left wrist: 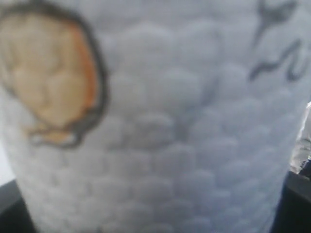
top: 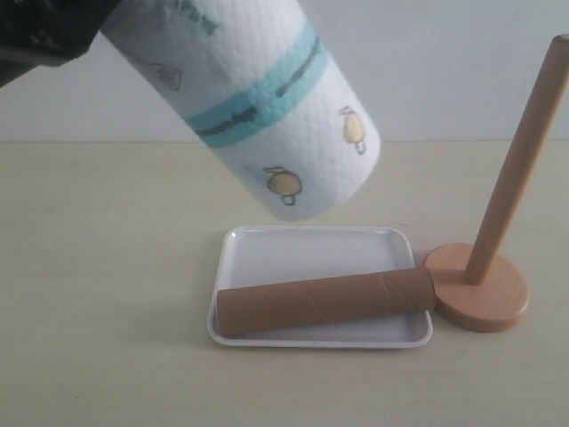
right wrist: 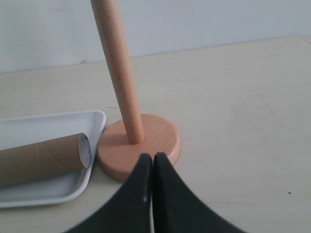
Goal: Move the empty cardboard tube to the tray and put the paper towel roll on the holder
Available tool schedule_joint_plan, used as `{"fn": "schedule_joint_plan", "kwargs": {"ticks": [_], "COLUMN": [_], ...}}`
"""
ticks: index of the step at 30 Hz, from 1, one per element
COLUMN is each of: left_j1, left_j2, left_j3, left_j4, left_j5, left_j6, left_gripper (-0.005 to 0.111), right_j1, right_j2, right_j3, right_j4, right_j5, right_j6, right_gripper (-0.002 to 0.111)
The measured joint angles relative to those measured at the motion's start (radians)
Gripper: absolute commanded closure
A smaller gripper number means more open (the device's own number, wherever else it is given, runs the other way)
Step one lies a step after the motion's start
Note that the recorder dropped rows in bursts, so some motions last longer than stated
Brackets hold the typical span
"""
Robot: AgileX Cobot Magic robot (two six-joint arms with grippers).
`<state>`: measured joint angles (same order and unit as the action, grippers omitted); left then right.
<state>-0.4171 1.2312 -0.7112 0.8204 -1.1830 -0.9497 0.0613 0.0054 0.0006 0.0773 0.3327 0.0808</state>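
Closest to the lens is the paper towel roll (top: 267, 107), raised in the air at the upper left and tilted, with its lower end hanging over the far part of the tray (top: 311, 245). The left claw (top: 49, 40) shows only as a dark mass at the roll's upper end. It is clamped on the roll, whose embossed white paper and yellow drawing fill the left wrist view.

Below it, the white tray lies flat on the table (top: 107, 294). The cardboard tube (top: 324, 301) lies in the tray along the near side, and its right end sticks out over the tray's right rim. That end sits just beside the base of the holder (top: 480, 289); whether the two touch cannot be told.

Further right, the holder stands on the table with its post bare. The right claw (right wrist: 151, 162) is seen only in the right wrist view. Its two black fingers are pressed together with nothing between them, low and near the edge of the holder's base.
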Motion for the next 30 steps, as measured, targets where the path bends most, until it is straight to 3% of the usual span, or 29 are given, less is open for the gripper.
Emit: {"fn": "schedule_joint_plan", "kwargs": {"ticks": [2, 7, 14, 20, 30], "left_j1": [-0.049, -0.220, -0.428, -0.491, -0.524], "left_j2": [0.000, 0.011, 0.171, 0.345, 0.467], "left_j3": [-0.042, -0.236, -0.483, -0.675, -0.942], "left_j4": [0.000, -0.004, -0.002, 0.003, 0.003], "left_j5": [0.023, 0.336, 0.640, 0.794, 0.898], "left_j6": [0.005, 0.020, 0.061, 0.063, 0.063], "left_gripper": [0.103, 0.103, 0.103, 0.103, 0.103], "right_j1": [0.000, 0.000, 0.000, 0.000, 0.000], "right_j2": [0.000, 0.000, 0.000, 0.000, 0.000], "right_j3": [0.000, 0.000, 0.000, 0.000, 0.000], "right_j4": [0.000, 0.000, 0.000, 0.000, 0.000], "right_j5": [0.000, 0.000, 0.000, 0.000, -0.002], "right_j6": [0.000, 0.000, 0.000, 0.000, 0.000], "right_gripper": [0.108, 0.108, 0.108, 0.108, 0.108]}}
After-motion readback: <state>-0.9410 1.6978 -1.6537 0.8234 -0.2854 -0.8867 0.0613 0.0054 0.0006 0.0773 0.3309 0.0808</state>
